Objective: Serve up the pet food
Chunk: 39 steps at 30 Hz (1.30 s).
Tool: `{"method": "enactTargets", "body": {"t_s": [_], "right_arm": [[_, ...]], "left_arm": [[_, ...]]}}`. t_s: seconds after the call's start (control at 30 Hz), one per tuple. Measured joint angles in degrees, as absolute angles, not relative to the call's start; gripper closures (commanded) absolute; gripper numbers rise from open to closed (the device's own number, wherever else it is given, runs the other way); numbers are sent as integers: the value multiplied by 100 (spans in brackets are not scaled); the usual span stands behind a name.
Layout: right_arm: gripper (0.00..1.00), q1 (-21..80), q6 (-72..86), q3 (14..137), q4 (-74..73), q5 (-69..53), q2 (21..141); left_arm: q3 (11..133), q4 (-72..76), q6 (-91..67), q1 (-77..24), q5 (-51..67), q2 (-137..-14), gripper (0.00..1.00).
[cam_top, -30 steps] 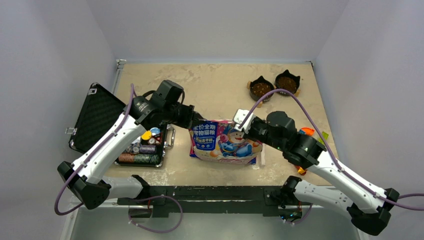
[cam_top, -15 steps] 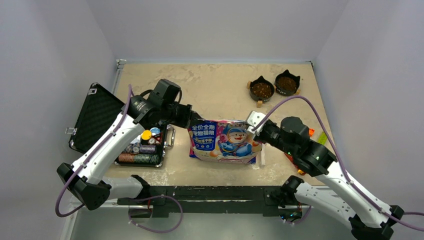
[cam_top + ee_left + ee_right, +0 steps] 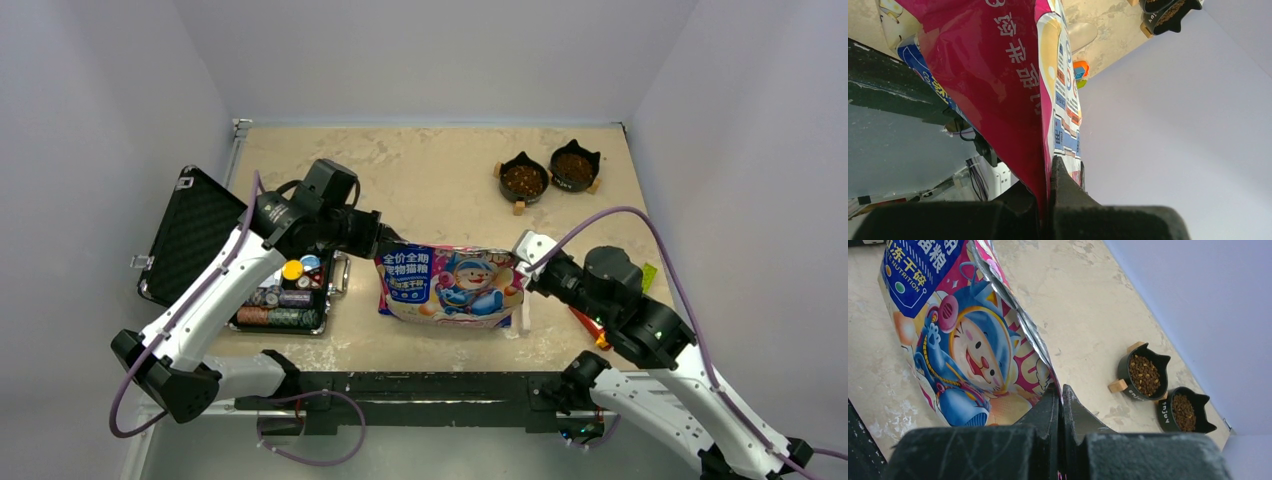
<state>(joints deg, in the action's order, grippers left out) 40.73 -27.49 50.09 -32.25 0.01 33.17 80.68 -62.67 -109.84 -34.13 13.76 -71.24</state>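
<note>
Pet food [image 3: 523, 180] (brown kibble) sits in 2 black cat-eared bowls [image 3: 1124, 370] at the table's [image 3: 430, 170] far right corner. Any more of it is hidden inside the bag [image 3: 450, 285], which is near the front edge and well apart from the bowls.

The left gripper [image 3: 1048, 175] is clamped on 1 upper corner of the bag and the right gripper [image 3: 1059, 395] is pinched tight on the other, so the foil hangs stretched between them. Whether its base touches the table I cannot tell.

The risk, as I judge it: thin foil held only at 2 corners can slip out of a pinch, or tear if the arms draw apart. A silver inner edge suggests the top is open — a sagging or tipping bag would spill kibble onto the table.

At the left, an open black case [image 3: 190, 235] holds coloured chips [image 3: 285, 295].
</note>
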Motion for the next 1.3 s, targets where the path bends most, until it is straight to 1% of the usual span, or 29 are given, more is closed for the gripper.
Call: {"method": "enactTargets", "body": {"t_s": [0.23,0.27,0.3,0.33,0.47,0.53,0.67,0.73,0.77,0.8,0.83,0.9,0.97,1.03,1.13,1.17,1.3], "right_arm": [[99,4018,-2724,5024,-3535,-34,3059],[85,3992,-2729,5059,-3599,-119,3068],[68,3959,-2740,5113,-3682,-226,3092],[58,3933,-2738,5172,-3765,-318,3127],[33,3540,-2775,5631,-4661,-259,3291],[26,3522,-2729,5804,-4733,-423,3428],[21,3527,-2633,5948,-4593,-727,3787],[20,3559,-2547,6023,-4488,-893,3994],[19,3566,-2502,6049,-4423,-963,4064],[18,3575,-2421,6082,-4340,-1055,4141],[17,3590,-2327,6110,-4246,-1175,4213],[11,3616,-2134,6224,-4139,-1404,4394],[9,3750,-1984,6401,-4032,-1544,4595],[8,4115,-1949,6512,-3824,-1505,4757],[6,4897,-1953,6521,-3409,-1133,4952],[6,5089,-1966,6523,-3264,-1059,5039],[10,5492,-2080,6560,-2904,-698,5472]], "left_arm": [[8034,-6309,-10980,-3409,1435,-7070,100],[8020,-6309,-10973,-3400,1455,-7059,100],[7999,-6309,-10967,-3380,1476,-7048,100],[7985,-6313,-10951,-3369,1492,-7032,100],[7907,-6576,-10833,-3026,1330,-6831,100],[7883,-6722,-10814,-2919,1214,-6661,100],[7778,-6855,-10794,-2818,1037,-6414,99],[7662,-6781,-10792,-2814,1033,-6302,86],[7616,-6731,-10790,-2814,1035,-6265,77],[7588,-6692,-10785,-2814,1028,-6241,66],[7579,-6637,-10781,-2810,1020,-6224,59],[7575,-6477,-10755,-2808,1000,-6191,50],[7577,-6335,-10735,-2827,996,-6173,45],[7577,-6250,-10728,-2893,978,-6189,44],[7585,-6141,-10731,-3129,958,-6281,46],[7594,-6106,-10731,-3227,958,-6329,49],[7618,-6047,-10739,-3509,958,-6510,64]]}}
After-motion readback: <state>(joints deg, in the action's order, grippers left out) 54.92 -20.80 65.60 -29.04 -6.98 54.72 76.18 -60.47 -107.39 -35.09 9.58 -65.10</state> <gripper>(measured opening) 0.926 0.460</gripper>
